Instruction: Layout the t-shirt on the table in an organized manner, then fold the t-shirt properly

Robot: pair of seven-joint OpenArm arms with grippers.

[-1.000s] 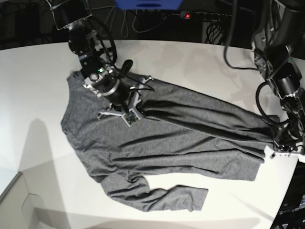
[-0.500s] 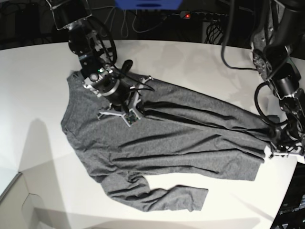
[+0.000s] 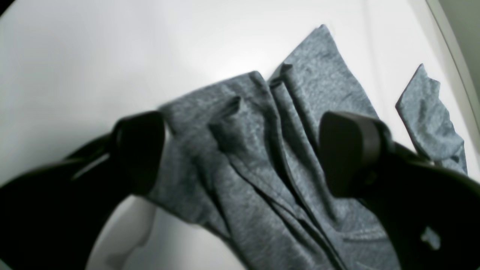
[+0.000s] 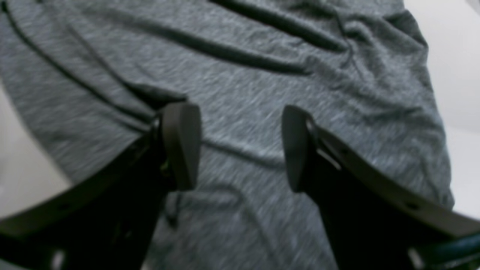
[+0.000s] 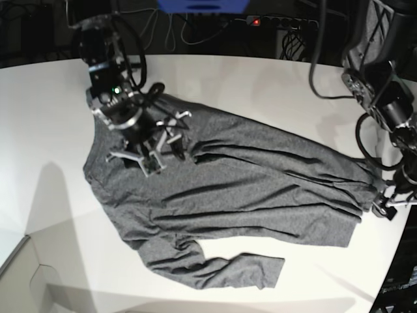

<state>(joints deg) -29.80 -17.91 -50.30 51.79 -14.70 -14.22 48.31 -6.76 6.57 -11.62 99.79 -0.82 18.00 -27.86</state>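
Note:
The dark grey t-shirt (image 5: 247,189) lies spread on the white table (image 5: 260,78), with one long sleeve (image 5: 221,270) bent along the near side. My right gripper (image 5: 171,140) hangs open just above the shirt's upper chest; in the right wrist view, creased fabric (image 4: 240,56) lies under the open gripper (image 4: 238,146) and nothing is held. My left gripper (image 5: 384,205) is at the shirt's right end by the table's edge. In the left wrist view it (image 3: 243,142) stands wide open over pleated cloth (image 3: 318,86) resting on the table (image 3: 75,56).
The table's curved edge (image 5: 397,261) runs close beside the left gripper. Cables and a power strip (image 5: 260,21) lie behind the table. A pale box-like corner (image 5: 19,274) sits at the near left. The tip of the shirt's bent sleeve lies near the edge.
Both grippers have opened and let go of the shirt. The right arm has drawn back to the left and up; the left gripper has shifted slightly outward. The shirt stays flat.

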